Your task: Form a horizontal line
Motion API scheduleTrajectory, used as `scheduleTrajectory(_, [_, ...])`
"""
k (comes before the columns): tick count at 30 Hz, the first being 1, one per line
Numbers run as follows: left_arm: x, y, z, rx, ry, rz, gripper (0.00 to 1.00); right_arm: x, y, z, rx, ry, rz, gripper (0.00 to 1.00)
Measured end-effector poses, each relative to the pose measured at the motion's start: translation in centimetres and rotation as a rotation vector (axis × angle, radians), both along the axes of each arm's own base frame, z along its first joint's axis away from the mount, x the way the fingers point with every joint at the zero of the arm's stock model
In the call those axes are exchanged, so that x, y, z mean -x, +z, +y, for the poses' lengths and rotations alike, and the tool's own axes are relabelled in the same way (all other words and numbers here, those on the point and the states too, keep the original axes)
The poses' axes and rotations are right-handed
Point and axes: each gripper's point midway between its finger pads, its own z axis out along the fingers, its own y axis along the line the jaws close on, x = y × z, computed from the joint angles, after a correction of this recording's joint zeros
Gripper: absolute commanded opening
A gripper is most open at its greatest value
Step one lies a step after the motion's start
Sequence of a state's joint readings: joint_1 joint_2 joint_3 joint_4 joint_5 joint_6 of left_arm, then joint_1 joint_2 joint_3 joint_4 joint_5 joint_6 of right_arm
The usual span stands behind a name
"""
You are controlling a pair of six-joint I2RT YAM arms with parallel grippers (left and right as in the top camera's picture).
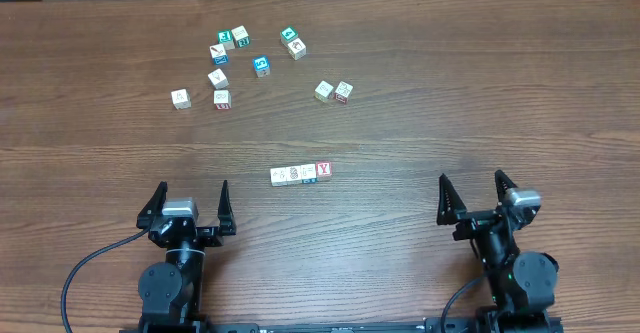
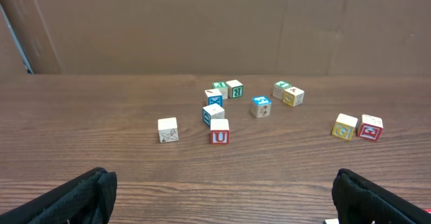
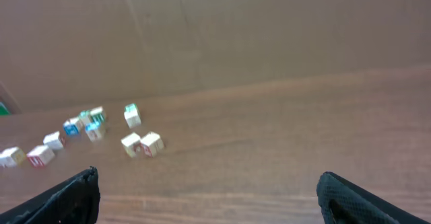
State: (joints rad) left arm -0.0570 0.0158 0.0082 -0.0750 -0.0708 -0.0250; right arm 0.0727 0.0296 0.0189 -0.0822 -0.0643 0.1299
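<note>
Row (image 1: 301,174) lies centrally ahead of both arms, showing fully only overhead; its cube faces are illegible except a red Y. Left gripper (image 1: 192,187) and right gripper (image 1: 470,177) stand spread wide, touching nothing.

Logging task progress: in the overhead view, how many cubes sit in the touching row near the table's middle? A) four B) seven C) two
A: the horizontal line holds four touching cubes, ending with the red Y cube on the robot's right.
</note>
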Motion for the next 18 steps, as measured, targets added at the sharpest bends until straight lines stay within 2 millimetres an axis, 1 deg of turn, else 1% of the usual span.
scheduleTrajectory(3, [0.00,0.00,0.00,0.000,0.000,0.000,1.00,0.09,0.35,0.00,-0.001,0.000,-0.015,1.00])
scheduleTrajectory(18, [0.00,0.00,0.00,0.000,0.000,0.000,0.99,0.10,0.31,0.11,-0.002,0.007,-0.014,1.00])
